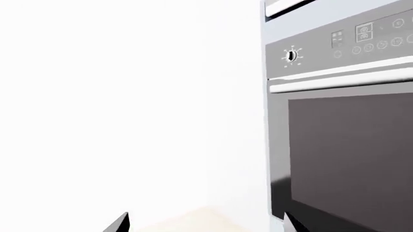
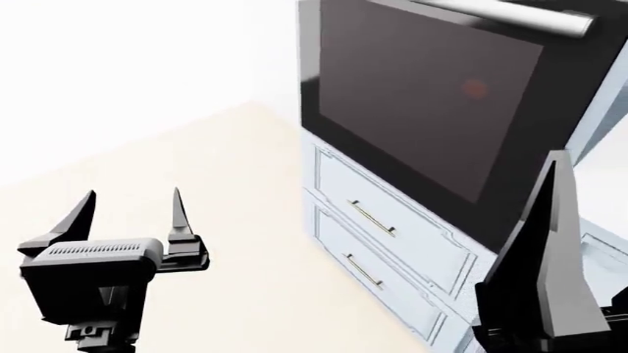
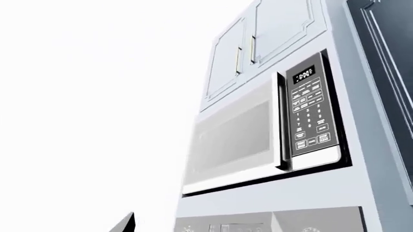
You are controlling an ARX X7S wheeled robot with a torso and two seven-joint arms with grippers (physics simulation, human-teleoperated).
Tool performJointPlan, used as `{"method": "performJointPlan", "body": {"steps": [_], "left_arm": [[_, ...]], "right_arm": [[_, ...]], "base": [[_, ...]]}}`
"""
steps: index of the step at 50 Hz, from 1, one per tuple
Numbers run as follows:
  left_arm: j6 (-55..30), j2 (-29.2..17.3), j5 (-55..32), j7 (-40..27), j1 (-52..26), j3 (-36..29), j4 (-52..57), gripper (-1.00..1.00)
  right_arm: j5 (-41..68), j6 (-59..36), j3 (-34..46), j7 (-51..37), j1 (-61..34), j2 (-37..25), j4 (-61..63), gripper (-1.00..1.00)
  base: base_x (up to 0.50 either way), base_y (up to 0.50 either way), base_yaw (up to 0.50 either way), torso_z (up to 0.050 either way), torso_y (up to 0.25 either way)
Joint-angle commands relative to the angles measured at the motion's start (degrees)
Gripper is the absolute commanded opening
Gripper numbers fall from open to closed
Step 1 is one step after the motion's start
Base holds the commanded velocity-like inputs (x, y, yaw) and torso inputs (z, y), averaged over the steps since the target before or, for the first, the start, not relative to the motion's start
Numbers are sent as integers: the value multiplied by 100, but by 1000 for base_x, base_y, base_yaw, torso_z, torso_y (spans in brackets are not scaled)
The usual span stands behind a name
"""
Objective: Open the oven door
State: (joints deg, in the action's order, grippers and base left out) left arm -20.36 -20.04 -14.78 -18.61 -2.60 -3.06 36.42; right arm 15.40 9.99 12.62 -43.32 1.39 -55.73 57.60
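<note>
The oven door [image 2: 412,103] is a large glossy black glass panel, upright and flush with its frame. A thick silver bar handle [image 2: 510,15] runs along its top edge. In the left wrist view the oven door [image 1: 348,154] fills the right side, with the handle [image 1: 342,83] above the glass and a control panel with a knob [image 1: 291,55] above that. My left gripper [image 2: 128,206] hangs open and holds nothing, well left of the door and apart from it. My right gripper [image 3: 206,227] is open in front of the door's lower right; one finger [image 2: 549,220] shows there.
Two pale-blue drawers [image 2: 383,220] with thin brass handles sit below the oven. Above the oven are a white microwave [image 3: 239,140] with a keypad and pale-blue upper cabinets [image 3: 258,43]. A beige floor [image 2: 226,191] and a white wall lie to the left.
</note>
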Motion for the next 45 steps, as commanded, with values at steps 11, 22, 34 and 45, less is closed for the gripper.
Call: {"method": "performJointPlan", "body": {"steps": [11, 22, 34, 45], "left_arm": [[21, -47, -50, -30, 49, 8, 39, 100], [33, -79, -78, -48, 100, 30, 77, 100], [52, -89, -83, -66, 92, 9, 56, 100], [50, -70, -62, -83, -15, -65, -40, 100]], "right_arm": [[-37, 27, 39, -42, 32, -26, 36, 100], [-55, 90, 29, -81, 74, -48, 40, 100], [-37, 158, 50, -100, 23, -56, -26, 100], [-16, 133, 105, -108, -28, -85, -42, 100]], "base": [[401, -300, 0, 0, 0], [476, -114, 0, 0, 0], [350, 200, 0, 0, 0], [249, 219, 0, 0, 1]]}}
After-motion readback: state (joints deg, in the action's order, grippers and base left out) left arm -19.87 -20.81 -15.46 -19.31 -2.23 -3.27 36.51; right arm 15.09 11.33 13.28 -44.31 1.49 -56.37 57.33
